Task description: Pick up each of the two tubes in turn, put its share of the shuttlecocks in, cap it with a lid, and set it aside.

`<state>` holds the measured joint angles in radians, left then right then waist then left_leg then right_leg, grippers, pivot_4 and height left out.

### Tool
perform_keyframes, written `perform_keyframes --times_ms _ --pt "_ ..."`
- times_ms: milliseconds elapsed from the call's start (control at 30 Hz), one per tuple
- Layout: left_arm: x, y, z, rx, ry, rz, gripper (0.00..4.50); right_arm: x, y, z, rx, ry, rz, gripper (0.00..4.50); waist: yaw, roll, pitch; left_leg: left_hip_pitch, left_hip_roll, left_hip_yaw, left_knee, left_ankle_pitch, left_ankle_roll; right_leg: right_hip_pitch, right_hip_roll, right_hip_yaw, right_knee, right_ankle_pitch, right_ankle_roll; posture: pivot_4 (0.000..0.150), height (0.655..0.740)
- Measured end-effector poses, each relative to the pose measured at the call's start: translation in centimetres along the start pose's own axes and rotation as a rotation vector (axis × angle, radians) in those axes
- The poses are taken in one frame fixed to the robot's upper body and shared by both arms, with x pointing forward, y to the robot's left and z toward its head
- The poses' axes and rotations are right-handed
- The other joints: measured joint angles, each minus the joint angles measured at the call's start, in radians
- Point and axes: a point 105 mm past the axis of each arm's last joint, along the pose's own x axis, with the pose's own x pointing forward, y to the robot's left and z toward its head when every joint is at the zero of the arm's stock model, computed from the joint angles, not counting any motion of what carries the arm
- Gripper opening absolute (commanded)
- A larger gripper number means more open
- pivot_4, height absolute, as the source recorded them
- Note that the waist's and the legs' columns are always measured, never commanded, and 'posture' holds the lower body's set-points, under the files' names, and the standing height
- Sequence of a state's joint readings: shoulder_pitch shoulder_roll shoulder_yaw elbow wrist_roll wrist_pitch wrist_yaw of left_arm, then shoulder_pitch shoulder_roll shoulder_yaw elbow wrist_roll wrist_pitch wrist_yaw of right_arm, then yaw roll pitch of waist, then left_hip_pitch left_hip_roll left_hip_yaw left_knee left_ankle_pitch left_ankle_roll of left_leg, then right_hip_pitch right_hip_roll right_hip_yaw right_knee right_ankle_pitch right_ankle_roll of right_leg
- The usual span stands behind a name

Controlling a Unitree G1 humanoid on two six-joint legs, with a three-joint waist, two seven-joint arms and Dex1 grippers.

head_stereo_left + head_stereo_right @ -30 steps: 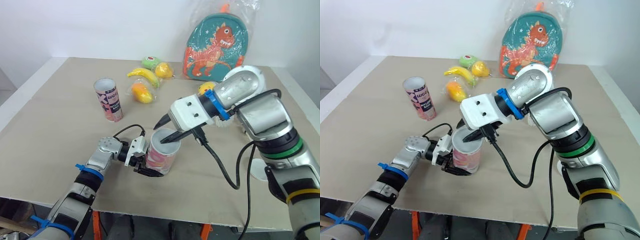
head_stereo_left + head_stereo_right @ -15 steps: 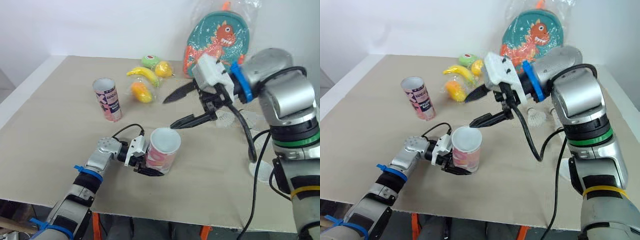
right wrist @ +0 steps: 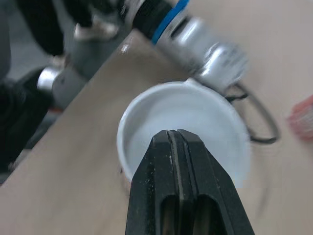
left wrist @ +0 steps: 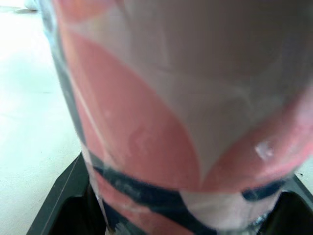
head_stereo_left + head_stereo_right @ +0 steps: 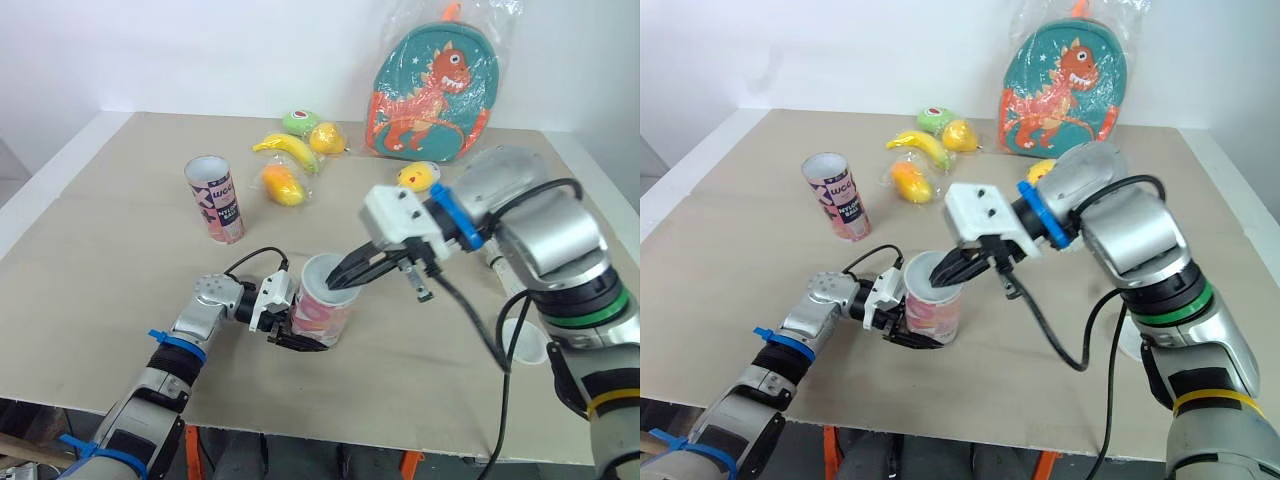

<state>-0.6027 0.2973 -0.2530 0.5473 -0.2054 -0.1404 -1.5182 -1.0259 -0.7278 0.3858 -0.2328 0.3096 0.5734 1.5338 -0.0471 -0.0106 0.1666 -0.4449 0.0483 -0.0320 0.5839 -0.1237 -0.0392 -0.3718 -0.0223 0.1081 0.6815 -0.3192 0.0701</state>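
Note:
A pink, white and dark blue tube (image 5: 325, 308) stands upright near the table's front edge. My left gripper (image 5: 303, 332) holds its lower part, and its printed wall looms close in the left wrist view (image 4: 186, 112). My right gripper (image 5: 336, 283) is shut with nothing between its fingers. Its tips hang just over the tube's white lid (image 3: 195, 110). The second tube (image 5: 217, 198) stands open and upright at the back left. My right forearm hides the spot where the shuttlecocks lay.
A white lid (image 5: 527, 340) lies by the table's right front. At the back stand a dinosaur backpack in a plastic bag (image 5: 430, 90), a banana (image 5: 285, 150), several toy fruits (image 5: 282, 185) and a yellow toy (image 5: 418, 177).
My right gripper rose open away from the tube half a second ago. It has come back down over the tube's lid and is now shut. The left gripper and tube have not moved.

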Motion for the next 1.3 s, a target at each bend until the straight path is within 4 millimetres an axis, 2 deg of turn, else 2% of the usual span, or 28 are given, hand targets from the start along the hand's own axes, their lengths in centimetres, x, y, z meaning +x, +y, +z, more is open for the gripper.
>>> perform_keyframes --times_ms 333,500,567,600,633,700,733,800,900,1000,1100,1200,1300 --pt "-0.2 0.0 -0.4 -0.013 0.002 0.018 3.04 0.7 -0.8 -0.3 -0.211 0.136 0.016 0.05 -0.002 0.0 -0.008 0.007 0.001 0.001 0.0 0.0 0.0 0.005 0.0 0.0 0.0 -0.002 -0.005 0.15 0.74" --pt "-0.1 0.3 -0.5 -0.032 -0.012 0.05 3.04 1.1 -1.3 -0.4 -0.185 0.107 0.012 0.05 -0.002 -0.001 -0.013 0.008 0.001 0.001 0.0 0.0 -0.001 0.005 0.0 0.0 0.0 -0.001 -0.006 0.15 0.74" --pt "-0.1 0.4 -0.4 -0.041 -0.02 0.059 3.74 0.9 -1.6 -0.1 -0.11 0.044 0.003 0.0 -0.002 -0.001 -0.012 0.007 0.001 0.001 0.0 0.0 0.0 0.004 0.0 0.0 0.0 0.0 -0.007 0.15 0.74" --pt "-0.1 0.4 -0.3 -0.061 -0.029 0.057 4.11 1.0 -1.6 0.1 -0.08 0.014 0.012 0.67 -0.001 -0.001 -0.012 0.006 0.001 0.001 0.0 0.0 0.0 0.003 0.0 0.0 0.0 0.0 -0.007 0.15 0.74" --pt "-0.1 0.4 -0.2 -0.081 -0.034 0.051 4.45 1.2 -1.5 0.1 -0.069 0.004 0.021 0.86 -0.001 -0.001 -0.011 0.005 0.001 0.001 0.0 0.0 0.0 0.002 0.0 0.0 0.0 0.0 -0.007 0.15 0.74" --pt "0.0 0.3 0.1 -0.11 -0.047 0.033 4.5 0.9 -1.4 0.2 -0.048 -0.007 0.019 1.71 -0.001 -0.002 -0.01 0.002 0.001 0.001 0.0 0.0 -0.001 0.0 0.0 0.0 0.0 0.001 -0.007 0.15 0.74" --pt "0.0 0.3 0.2 -0.115 -0.055 0.028 4.5 0.4 -1.4 0.1 -0.035 -0.005 0.008 2.32 0.0 -0.002 -0.01 0.0 0.001 0.0 0.0 -0.001 -0.002 0.0 0.0 0.0 0.0 0.002 -0.005 0.15 0.74" --pt "0.0 0.2 0.4 -0.117 -0.068 0.022 4.5 -0.8 -1.5 0.1 -0.006 -0.015 -0.037 3.21 0.001 -0.002 -0.01 -0.003 0.0 0.0 0.0 -0.003 -0.004 0.002 0.0 0.0 0.0 0.001 -0.007 0.15 0.74" --pt "0.0 0.3 0.6 -0.121 -0.07 0.016 4.5 -1.3 -1.7 0.0 0.016 -0.022 -0.073 4.43 0.001 -0.002 -0.009 -0.005 0.0 -0.002 -0.001 -0.003 -0.004 0.0 0.002 0.0 0.0 0.001 -0.007 0.15 0.74" --pt "0.0 0.3 0.7 -0.122 -0.076 0.011 4.5 -1.9 -1.6 0.0 0.044 -0.043 -0.111 4.48 0.002 -0.001 -0.007 -0.007 0.0 -0.005 -0.001 -0.003 -0.003 0.0 0.003 0.0 0.0 0.0 -0.006 0.15 0.74" --pt "-0.1 0.3 0.9 -0.123 -0.075 0.003 4.5 -3.5 -1.3 0.4 0.077 -0.083 -0.169 4.48 0.001 -0.001 -0.002 -0.009 0.0 -0.006 0.0 -0.003 -0.004 0.0 0.003 0.0 0.0 -0.001 -0.005 0.15 0.74" --pt "-0.9 0.4 0.8 -0.121 -0.058 0.013 4.5 -5.8 -0.7 0.5 0.122 -0.118 -0.268 4.48 0.001 -0.002 0.0 -0.009 0.0 -0.006 0.0 -0.003 -0.004 -0.001 0.003 0.0 0.0 -0.001 -0.005 0.15 0.74" --pt "-1.8 0.4 0.6 -0.108 -0.015 0.03 4.5 -6.8 0.0 0.3 0.165 -0.143 -0.327 4.48 -0.002 -0.002 0.0 -0.009 0.001 -0.006 0.0 -0.003 -0.003 -0.001 0.005 0.0 0.0 0.0 -0.006 0.15 0.74"
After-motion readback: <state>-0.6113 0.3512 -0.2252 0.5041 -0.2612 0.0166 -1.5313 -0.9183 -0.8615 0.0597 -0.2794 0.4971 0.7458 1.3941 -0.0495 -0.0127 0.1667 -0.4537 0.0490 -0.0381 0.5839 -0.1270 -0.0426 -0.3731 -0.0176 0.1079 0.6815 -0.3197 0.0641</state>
